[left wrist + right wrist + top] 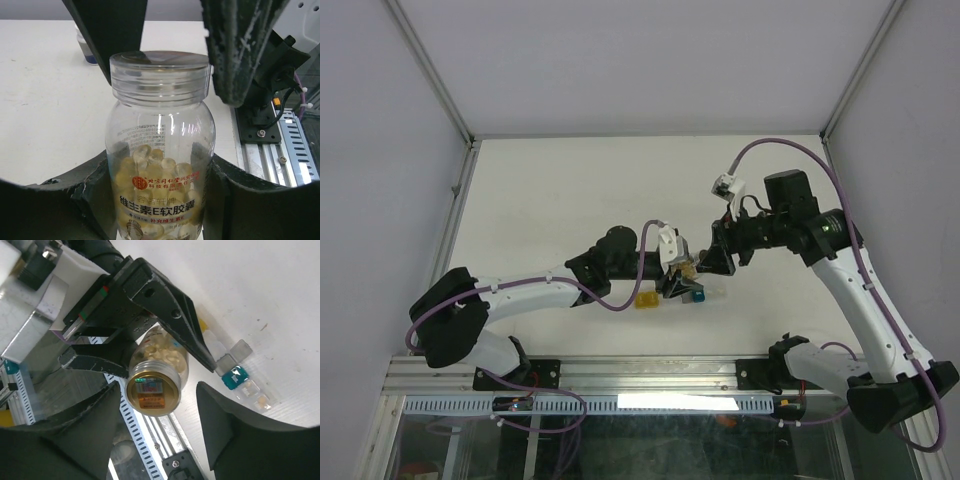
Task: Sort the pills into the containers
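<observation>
One capped bottle (160,125) holds the pills (150,162), clamped in my left tool (160,200). My right tool (159,387) stands open around the lid (152,390), gripping nothing, while the containers (235,376) lie on the tabletop (570,190) just beside. Sorting, I judge, has barely begun.

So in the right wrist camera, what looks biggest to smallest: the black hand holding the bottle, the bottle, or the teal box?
1. The left arm's black hand.
2. The clear plastic pill bottle with a gold top.
3. The small teal square plastic box, though it sits farther away, which shrinks it.
</observation>
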Motion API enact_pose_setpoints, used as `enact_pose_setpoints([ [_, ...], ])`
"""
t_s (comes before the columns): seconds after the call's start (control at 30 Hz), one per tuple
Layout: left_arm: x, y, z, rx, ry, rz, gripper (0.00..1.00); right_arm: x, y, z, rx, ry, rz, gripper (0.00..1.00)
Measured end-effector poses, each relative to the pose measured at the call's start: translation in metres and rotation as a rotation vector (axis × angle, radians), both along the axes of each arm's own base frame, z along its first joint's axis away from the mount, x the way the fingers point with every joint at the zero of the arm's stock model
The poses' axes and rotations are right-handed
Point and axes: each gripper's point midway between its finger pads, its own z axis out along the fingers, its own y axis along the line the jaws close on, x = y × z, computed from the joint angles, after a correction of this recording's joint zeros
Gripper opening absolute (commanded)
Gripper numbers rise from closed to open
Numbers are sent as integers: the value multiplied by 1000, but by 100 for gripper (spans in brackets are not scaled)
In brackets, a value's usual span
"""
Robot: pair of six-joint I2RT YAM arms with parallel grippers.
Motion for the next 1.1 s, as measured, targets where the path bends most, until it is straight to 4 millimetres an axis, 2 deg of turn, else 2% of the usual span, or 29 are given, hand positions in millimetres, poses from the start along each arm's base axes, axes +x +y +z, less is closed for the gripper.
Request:
enact_pose_setpoints([
  [0.1,1,0,1,-5,-4,6,0,-5,3,-1,0,9,19,42],
  [0.2,1,0,0,-1,-2,7,0,-6,3,-2,-8,-2,31,15],
  [0.33,0,0,-1,4,-5,-3,0,-6,2,-2,-30,-30,58,0],
  [0.47,0,0,2,-4,-27,-14,0,-9,1,2,-68,-127,167,0],
  [0.7,-19,-4,14,-30,-28,-145,0,-25,-4,13,-95,-615,684,0],
  [0.83,-17,-5,23,-46,-38,-158,0,-22,-5,22,-120,-768,869,0],
  [0.93,-17,-4,22,-42,-32,-163,0,-18,-6,19,-151,-862,964,2],
  [0.97,-17,-5,20,-38,-29,-165,0,-17,-6,18,-165,-896,997,4],
  [1.0,-17,-5,19,-35,-25,-167,0,-17,-8,16,-177,-922,1023,13],
  [1.07,-17,-6,17,-31,-18,-172,0,-17,-10,14,-195,-963,1060,41],
  [1.1,-17,-7,16,-30,-16,-177,0,-17,-10,14,-200,-976,1070,51],
])
